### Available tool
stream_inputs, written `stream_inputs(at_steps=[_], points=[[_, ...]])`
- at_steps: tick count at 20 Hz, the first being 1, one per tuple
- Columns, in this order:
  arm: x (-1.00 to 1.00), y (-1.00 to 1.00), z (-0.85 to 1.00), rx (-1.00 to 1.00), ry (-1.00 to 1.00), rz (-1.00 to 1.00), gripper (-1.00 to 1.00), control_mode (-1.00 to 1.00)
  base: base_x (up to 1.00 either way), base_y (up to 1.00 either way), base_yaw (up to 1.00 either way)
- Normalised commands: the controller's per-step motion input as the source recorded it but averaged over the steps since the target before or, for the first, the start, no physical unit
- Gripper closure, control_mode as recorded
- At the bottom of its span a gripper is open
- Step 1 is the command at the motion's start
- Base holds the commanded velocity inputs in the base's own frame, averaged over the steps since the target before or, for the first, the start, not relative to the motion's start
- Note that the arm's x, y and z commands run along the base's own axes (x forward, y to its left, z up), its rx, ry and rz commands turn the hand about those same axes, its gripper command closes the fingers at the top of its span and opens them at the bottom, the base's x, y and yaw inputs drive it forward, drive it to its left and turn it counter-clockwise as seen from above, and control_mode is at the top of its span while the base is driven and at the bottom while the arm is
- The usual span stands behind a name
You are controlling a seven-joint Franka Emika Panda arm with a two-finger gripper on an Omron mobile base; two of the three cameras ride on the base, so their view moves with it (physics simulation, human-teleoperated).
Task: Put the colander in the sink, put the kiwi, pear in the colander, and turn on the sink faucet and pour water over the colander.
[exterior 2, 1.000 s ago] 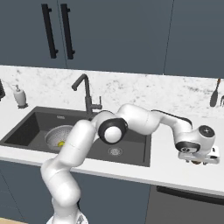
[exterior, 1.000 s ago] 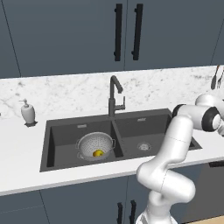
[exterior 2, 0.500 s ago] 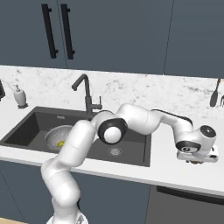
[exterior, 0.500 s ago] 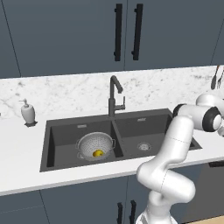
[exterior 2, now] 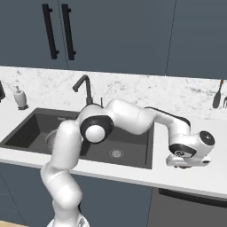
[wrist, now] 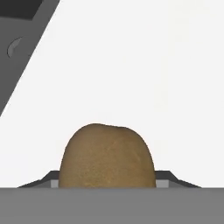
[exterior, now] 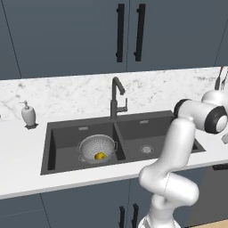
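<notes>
A brown kiwi [wrist: 107, 155] rests on the white counter, right of the sink [exterior: 147, 129]. My gripper [wrist: 107, 181] is shut on it, with a dark fingertip [wrist: 50, 179] pressed to each side. The right base view has the hand [exterior 2: 186, 162] low over the counter's front right part. The silvery colander [exterior: 89, 144] stands in the left basin, and the yellow pear [exterior: 99, 156] lies inside it. Behind the divider between the basins rises the dark faucet [exterior: 116, 95]. No water is running from it.
A white soap bottle [exterior: 28, 115] stands on the counter left of the sink. Dark utensils [exterior 2: 217, 95] hang by the wall at the far right. The counter's front edge [exterior 2: 186, 184] is close under the hand. Dark cabinets with long handles hang above.
The jaws have closed in on the kiwi. The arm has moved, but the base has hardly moved.
</notes>
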Motion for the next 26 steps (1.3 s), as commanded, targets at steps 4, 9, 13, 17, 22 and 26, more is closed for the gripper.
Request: stream_inputs(at_steps=[4, 9, 13, 17, 22, 26], points=[[-0.3, 1.0, 0.43, 0.03, -0.04, 0.1, 1.0, -1.0, 0.0, 0.0, 0.0], [0.0, 1.0, 0.73, 0.04, -0.07, 0.01, 1.0, -1.0, 0.0, 0.0, 0.0], [0.0, 1.0, 0.86, 0.06, -0.03, 0.0, 1.0, -1.0, 0.0, 0.0, 0.0], [0.0, 1.0, 0.68, 0.02, 0.0, 0.0, 1.0, -1.0, 0.0, 0.0, 0.0], [0.0, 1.0, 0.31, 0.0, 0.01, 0.0, 1.0, -1.0, 0.0, 0.0, 0.0], [0.0, 1.0, 0.17, 0.0, 0.02, 0.0, 1.0, -1.0, 0.0, 0.0, 0.0]])
